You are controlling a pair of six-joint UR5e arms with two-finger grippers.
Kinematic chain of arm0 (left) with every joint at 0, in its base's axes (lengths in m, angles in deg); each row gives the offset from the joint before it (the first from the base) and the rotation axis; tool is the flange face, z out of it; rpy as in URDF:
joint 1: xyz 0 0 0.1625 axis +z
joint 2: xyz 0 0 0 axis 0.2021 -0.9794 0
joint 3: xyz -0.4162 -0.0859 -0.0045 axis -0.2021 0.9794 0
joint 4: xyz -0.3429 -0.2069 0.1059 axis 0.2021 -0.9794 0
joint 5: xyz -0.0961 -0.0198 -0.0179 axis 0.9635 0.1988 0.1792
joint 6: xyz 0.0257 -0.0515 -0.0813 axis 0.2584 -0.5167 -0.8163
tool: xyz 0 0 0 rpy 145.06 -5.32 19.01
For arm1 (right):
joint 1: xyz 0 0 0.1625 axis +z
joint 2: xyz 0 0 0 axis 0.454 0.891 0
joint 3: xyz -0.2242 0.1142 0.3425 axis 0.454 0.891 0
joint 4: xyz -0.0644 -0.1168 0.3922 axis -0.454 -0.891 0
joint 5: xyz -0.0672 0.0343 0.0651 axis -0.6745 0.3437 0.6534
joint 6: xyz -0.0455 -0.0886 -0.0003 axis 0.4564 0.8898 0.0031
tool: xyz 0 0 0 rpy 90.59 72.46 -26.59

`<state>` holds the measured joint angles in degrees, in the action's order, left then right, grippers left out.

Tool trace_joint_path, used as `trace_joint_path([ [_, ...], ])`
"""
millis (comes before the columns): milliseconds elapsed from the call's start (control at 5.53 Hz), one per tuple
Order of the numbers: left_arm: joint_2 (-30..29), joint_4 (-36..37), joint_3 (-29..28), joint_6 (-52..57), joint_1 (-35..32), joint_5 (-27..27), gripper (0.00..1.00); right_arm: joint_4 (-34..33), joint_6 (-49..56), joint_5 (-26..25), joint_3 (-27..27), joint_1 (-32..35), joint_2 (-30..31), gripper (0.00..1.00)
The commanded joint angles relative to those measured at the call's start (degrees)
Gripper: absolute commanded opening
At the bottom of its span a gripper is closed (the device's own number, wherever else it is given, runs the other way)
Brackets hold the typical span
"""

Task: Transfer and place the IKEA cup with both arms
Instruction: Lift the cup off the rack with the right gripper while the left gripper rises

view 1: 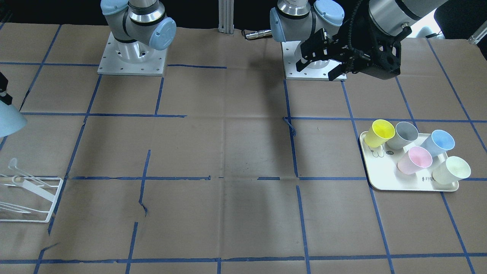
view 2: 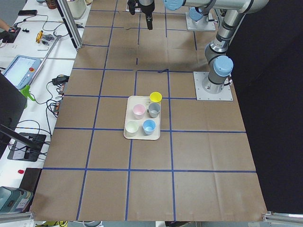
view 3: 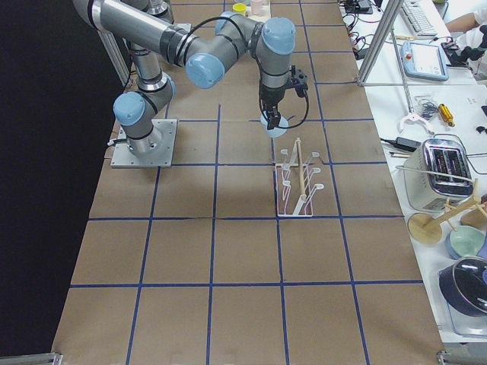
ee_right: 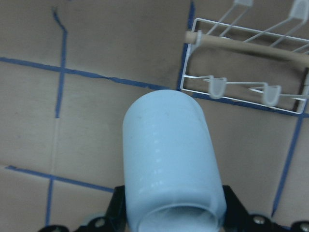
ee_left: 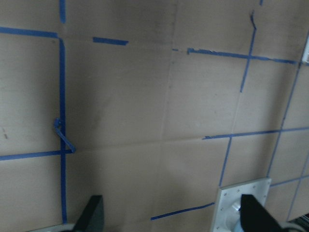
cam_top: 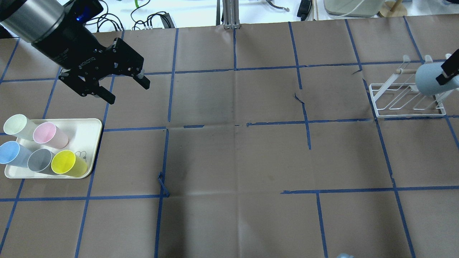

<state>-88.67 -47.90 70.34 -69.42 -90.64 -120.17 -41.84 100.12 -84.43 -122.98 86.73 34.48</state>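
The pale sky-blue IKEA cup (ee_right: 169,159) lies on its side in my right gripper (ee_right: 174,215), which is shut on it near the base, rim pointing away from the gripper. In the overhead view the cup (cam_top: 426,79) hangs over the white wire rack (cam_top: 405,102) at the far right; whether it touches the rack I cannot tell. My left gripper (cam_top: 127,91) is open and empty, raised above the table just beyond the tray (cam_top: 89,125). A near-identical blue cup (cam_top: 12,153) stands on that tray.
The tray also holds pink (cam_top: 48,133), grey (cam_top: 39,160), yellow (cam_top: 66,163) and pale green (cam_top: 18,125) cups. Brown paper with blue tape lines covers the table. The arm bases (view 1: 132,57) stand at the robot's edge.
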Motion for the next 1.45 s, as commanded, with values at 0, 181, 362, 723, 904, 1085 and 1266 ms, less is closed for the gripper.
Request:
trace_joint_path([
  [0,-0.61,-12.29,1.19,24.48,10.88,3.72,0.99,19.55,0.32,13.46,3.82,3.61,-0.45,0.45],
  [181,-1.14,-15.75,3.03,35.16,15.82,3.89,0.99,27.05,3.80,22.00,3.65,4.59,-1.50,0.49],
  [362,-1.93,-18.49,4.79,43.45,19.00,5.64,0.99,35.65,13.24,30.52,3.48,4.60,-5.34,0.49],
  [723,-2.55,-27.10,12.15,59.37,19.39,21.33,0.99,52.02,26.90,47.77,1.91,4.95,-11.25,0.48],
  [904,-2.73,-28.17,14.54,61.96,19.04,28.09,0.99,52.96,30.09,49.49,-0.80,8.17,-12.57,0.48],
  [1085,-2.90,-28.27,14.91,61.46,17.90,33.72,0.99,53.14,30.12,57.60,-2.66,13.60,-12.50,0.48],
  [1266,-3.25,-27.92,14.30,60.59,14.15,38.04,0.99,54.80,30.12,61.68,-3.20,18.27,-12.59,0.47],
])
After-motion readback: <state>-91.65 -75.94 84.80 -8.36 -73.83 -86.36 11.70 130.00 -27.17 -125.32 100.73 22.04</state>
